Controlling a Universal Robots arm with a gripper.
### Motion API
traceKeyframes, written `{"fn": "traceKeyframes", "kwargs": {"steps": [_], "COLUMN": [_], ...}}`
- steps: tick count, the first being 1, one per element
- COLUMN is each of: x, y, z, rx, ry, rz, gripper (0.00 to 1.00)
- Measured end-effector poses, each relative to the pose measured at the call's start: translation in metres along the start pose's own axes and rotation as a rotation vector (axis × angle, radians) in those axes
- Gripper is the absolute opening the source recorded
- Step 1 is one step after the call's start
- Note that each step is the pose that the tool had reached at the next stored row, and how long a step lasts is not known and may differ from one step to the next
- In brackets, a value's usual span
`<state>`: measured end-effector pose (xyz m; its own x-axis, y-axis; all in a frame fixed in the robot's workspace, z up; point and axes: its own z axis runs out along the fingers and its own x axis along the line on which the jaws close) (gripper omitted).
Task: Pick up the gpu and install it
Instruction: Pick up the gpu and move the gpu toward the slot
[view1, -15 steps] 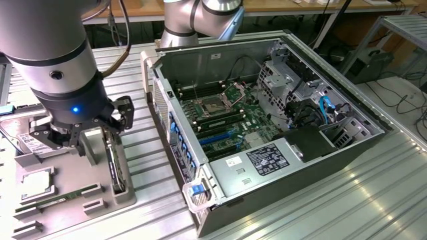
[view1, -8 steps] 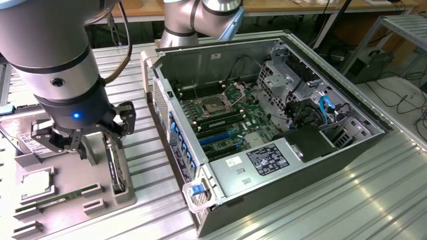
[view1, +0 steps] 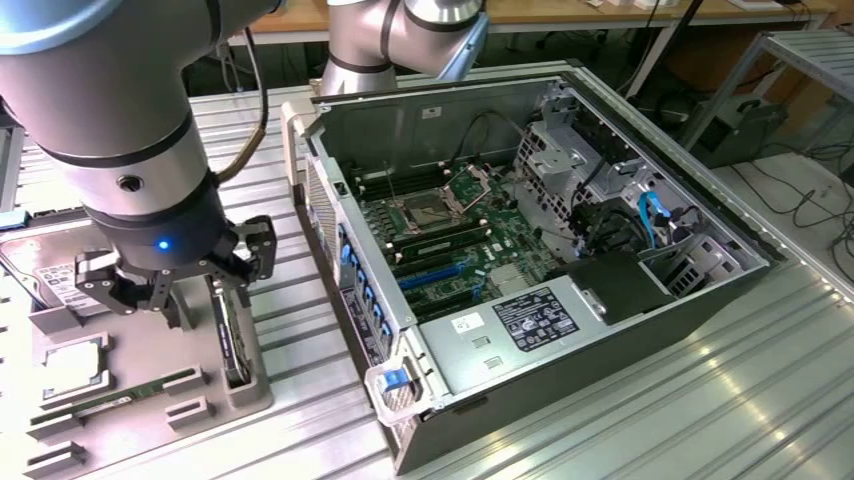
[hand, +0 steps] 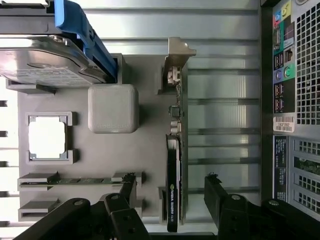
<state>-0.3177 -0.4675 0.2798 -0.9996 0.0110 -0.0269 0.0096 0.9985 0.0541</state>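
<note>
Standing on its long edge in a slot of the grey tray (hand: 150, 75): the gpu (hand: 175, 150), not yet lifted, not yet in the computer case. Seen edge-on from the wrist view as a thin dark card, with a pale metal bracket (hand: 178, 55) at one end and a black fan shroud along one face, white lettering on it. In the exterior view, the same gpu (view1: 232, 345) as a dark strip upright near the tray's side nearest the case.

Straddling the card: the pincer (hand: 170, 178), spread wide, one black finger (hand: 128, 187) on each side, a clear gap to both faces, no contact. Holding nothing. In the exterior view, hanging from the arm just above the tray, the pincer (view1: 187, 295), with a small blue light lit on the wrist above it.

Elsewhere on the tray, on the side of the gpu away from the case: a grey square block (hand: 113, 108) just beside the card; a silver hard drive (hand: 40, 62) in a blue carrier; a square processor (hand: 47, 139) in its own frame; a slim green memory stick (hand: 80, 181) lying in a holder near one finger.

Under the tray, a bench (view1: 694, 400) of ribbed metal slats. On the bench, to the exterior view's right of the tray, the computer case (view1: 534, 250) on its side, panel off, motherboard (view1: 447, 235) exposed, blue slots on it. Rear ports and vent grille of the case facing the tray.
</note>
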Motion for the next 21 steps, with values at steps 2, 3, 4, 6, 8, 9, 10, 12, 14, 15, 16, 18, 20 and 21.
{"fn": "traceKeyframes", "kwargs": {"steps": [2,3,4,6,8,9,10,12,14,15,16,18,20,21], "x": [0.000,-0.001,-0.001,-0.003,-0.004,-0.004,-0.004,-0.004,-0.003,-0.003,-0.003,-0.003,-0.003,-0.003], "y": [-0.0001,0.0000,0.0003,0.0041,0.0069,0.0084,0.0095,0.0112,0.0120,0.0119,0.0118,0.0116,0.0114,0.0113], "z": [0.0030,0.0046,0.0058,0.0117,0.0146,0.0162,0.0173,0.0204,0.0237,0.0253,0.0271,0.0307,0.0347,0.0369], "rx": [0.0024,0.0036,0.0045,0.0082,0.0115,0.0142,0.0168,0.0231,0.0288,0.0310,0.0328,0.0357,0.0383,0.0393], "ry": [-0.0001,0.0000,0.0007,0.0066,0.0105,0.0123,0.0133,0.0139,0.0142,0.0142,0.0141,0.0142,0.0141,0.0140], "rz": [0.002,0.003,0.003,0.004,0.004,0.004,0.004,0.004,0.004,0.004,0.003,0.004,0.003,0.003], "gripper": [0.66,0.66,0.66,0.66,0.66,0.66,0.66,0.66,0.66,0.66,0.66,0.66,0.66,0.66]}}
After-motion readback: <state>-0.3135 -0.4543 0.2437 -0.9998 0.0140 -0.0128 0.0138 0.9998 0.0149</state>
